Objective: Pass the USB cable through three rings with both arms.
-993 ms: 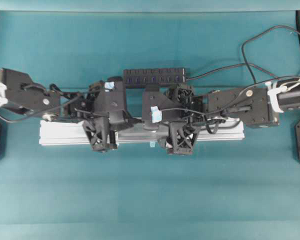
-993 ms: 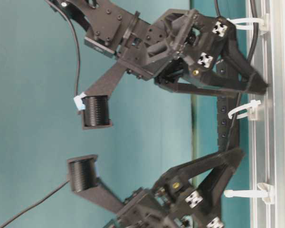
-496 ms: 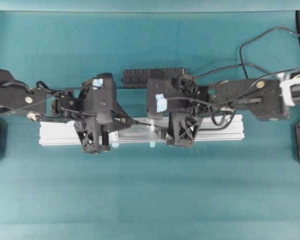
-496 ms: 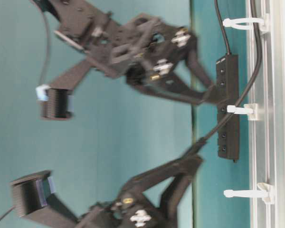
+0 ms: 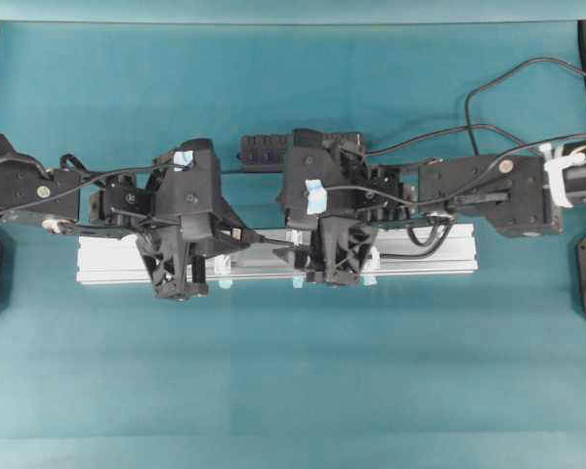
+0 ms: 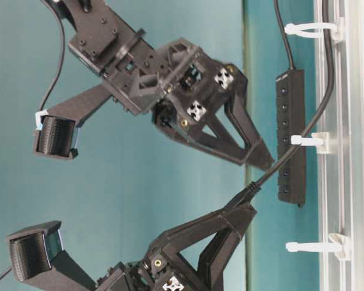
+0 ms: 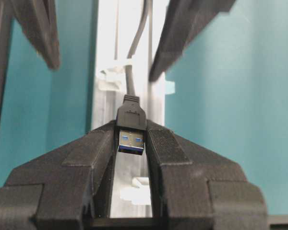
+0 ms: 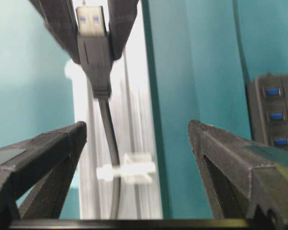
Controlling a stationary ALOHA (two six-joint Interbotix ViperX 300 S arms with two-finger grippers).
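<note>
Gripping the black rectangular plug of the USB cable (image 7: 131, 128) between ribbed matte pads, the left gripper (image 7: 132, 143) fills the near foreground of its wrist view, jaws clenched on the plug's flat sides, the blue-tongued metal connector poking back between them. From the plug a thin, smooth dark cord runs toward 12 o'clock along the ribbed silver aluminium rail (image 7: 105, 57), lying at a translucent white ring clip (image 7: 114, 76); whether it threads that loop cannot be told. Another ring (image 7: 137, 190) sits blurred at 6 o'clock beneath the fingers. In the right wrist view, the right gripper (image 8: 137, 139) stands spread wide and grasps nothing, its pointed black fingers (image 8: 48, 148) flanking the cord, which passes a ring (image 8: 127, 170) on the rail. From table level, the cord rises off the rail toward the left fingertips, past the glossy black multi-port hub (image 6: 290, 136) on the teal tabletop (image 5: 293, 391). Three rings stand spaced along the rail there.
</note>
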